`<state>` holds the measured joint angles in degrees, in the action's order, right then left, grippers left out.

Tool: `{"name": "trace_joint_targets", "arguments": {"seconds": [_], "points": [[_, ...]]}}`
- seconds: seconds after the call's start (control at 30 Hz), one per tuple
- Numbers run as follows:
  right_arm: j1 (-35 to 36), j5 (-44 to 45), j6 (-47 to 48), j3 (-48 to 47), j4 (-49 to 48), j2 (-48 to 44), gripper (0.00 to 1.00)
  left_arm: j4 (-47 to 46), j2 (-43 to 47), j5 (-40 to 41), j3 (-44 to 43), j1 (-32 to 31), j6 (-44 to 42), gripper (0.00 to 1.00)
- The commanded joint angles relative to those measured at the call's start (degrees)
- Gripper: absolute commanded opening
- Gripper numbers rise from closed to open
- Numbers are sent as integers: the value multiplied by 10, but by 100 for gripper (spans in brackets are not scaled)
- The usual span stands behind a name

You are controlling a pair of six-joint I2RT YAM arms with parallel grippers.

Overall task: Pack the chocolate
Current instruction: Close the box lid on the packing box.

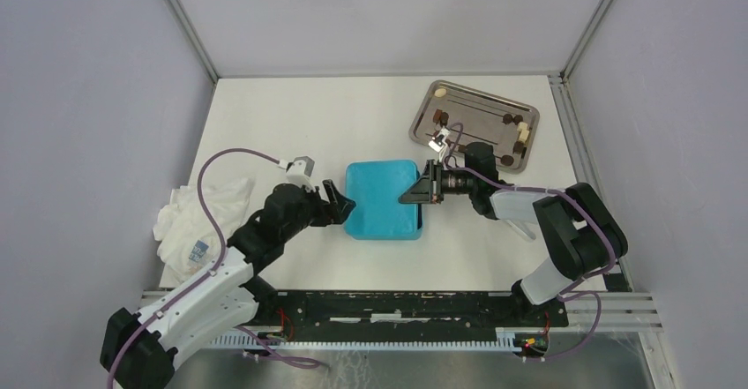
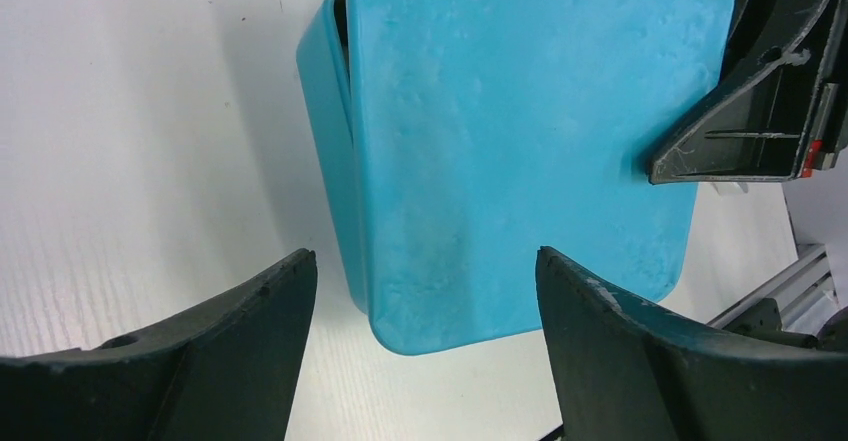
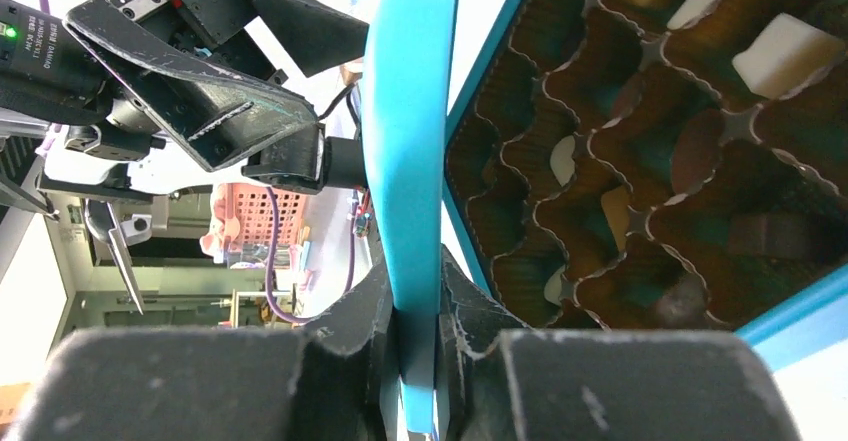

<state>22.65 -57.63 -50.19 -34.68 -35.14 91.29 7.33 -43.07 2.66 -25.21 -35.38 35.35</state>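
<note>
My right gripper [image 3: 418, 311] is clamped on the edge of the flat square teal lid [image 2: 520, 131]. It holds the lid tilted over the square teal box [image 2: 325, 111], I judge for lowering shut. The lid is not seated: the brown gridded insert [image 3: 620, 191] shows beneath, with small brown and cream chocolate bonbons [image 3: 785, 53] in several cells. My left gripper [image 2: 425, 271] stands spread wide at the box's left side, holding nothing, probably to steady it. More bonbons lie on the rectangular metal tray [image 1: 476, 98] beyond my right arm. A crumpled white cloth [image 1: 207, 217] lies far left, out of the way.
</note>
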Motion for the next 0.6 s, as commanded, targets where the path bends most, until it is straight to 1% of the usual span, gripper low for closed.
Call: {"name": "trace_joint_targets", "arguments": {"seconds": [0.0,0.27,0.57], "points": [[-11,23,41,-12,34,-11,9,-34,-33,-16,-6,-1,17,84],[-30,21,37,-11,34,-2,15,-54,-101,-60,-26,-1,11,86],[-37,24,65,-24,67,7,27,-61,-153,-77,-49,-2,5,86]]}}
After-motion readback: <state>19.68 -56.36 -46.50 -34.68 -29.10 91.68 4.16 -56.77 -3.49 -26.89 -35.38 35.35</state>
